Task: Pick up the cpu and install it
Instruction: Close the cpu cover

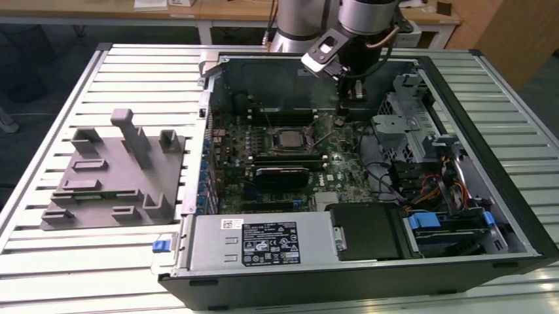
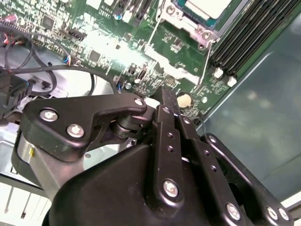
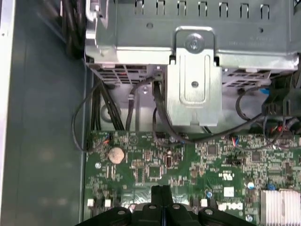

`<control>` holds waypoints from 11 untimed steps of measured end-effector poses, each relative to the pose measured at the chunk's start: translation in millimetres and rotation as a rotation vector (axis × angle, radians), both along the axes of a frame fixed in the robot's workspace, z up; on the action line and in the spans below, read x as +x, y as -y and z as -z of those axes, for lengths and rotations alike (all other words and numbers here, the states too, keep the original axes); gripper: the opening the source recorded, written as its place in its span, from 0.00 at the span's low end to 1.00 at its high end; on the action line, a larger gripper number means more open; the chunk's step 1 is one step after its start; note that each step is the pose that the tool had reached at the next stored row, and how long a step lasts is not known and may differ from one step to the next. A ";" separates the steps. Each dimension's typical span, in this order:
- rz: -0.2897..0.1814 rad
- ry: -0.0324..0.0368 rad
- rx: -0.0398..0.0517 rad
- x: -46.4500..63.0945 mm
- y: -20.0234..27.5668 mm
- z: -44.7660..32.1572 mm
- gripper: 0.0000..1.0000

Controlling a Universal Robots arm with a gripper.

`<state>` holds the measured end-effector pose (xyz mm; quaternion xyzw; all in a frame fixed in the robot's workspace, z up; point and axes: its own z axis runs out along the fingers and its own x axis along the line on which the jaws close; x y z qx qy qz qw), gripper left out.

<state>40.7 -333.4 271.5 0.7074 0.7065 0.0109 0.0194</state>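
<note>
1. Black gripper (image 2: 167, 96) is closest to the lens in the second wrist view. Fingers are pressed tight together w/ nothing seen between them, tips just over the green motherboard (image 1: 342, 163).
2. Labels: white and black sticker (image 1: 271, 243) on the grey psu cover (image 1: 218, 252), plus a small white tag (image 1: 232, 223) by its edge. Print can't be made out.
3. Open pc case (image 1: 524, 226) lies on its side on the slatted table (image 1: 52, 98), centre to lower right of the exterior view. Inside are the motherboard, the psu at the near edge, a metal drive cage (image 3: 194, 84) and bundles of black cables (image 3: 160, 113).
4. Grey moulded fixture (image 1: 114, 176) sits on the table at the exterior view's left, beside the case and apart from it.
5. Blue latch (image 1: 160, 246) sticks out at the case's lower-left corner.
6. cpu (image 1: 288, 138): small flat square w/ a silvery top and darker rim. It lies level inside the metal socket frame (image 2: 205, 33), mid-board, w/ black memory slots (image 2: 249, 37) alongside.
7. Gripper tip hangs near the socket on the exterior view's right, not touching the cpu.
8. Coin battery (image 3: 116, 154) is on the board near the fingertips.
</note>
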 end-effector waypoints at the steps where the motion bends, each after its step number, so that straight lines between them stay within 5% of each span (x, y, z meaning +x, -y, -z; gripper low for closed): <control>1: 0.000 -0.0002 -0.0001 1.5 0.0 0.3 0.11; 11: 0.000 -0.0008 0.0001 4.0 0.0 14.8 0.11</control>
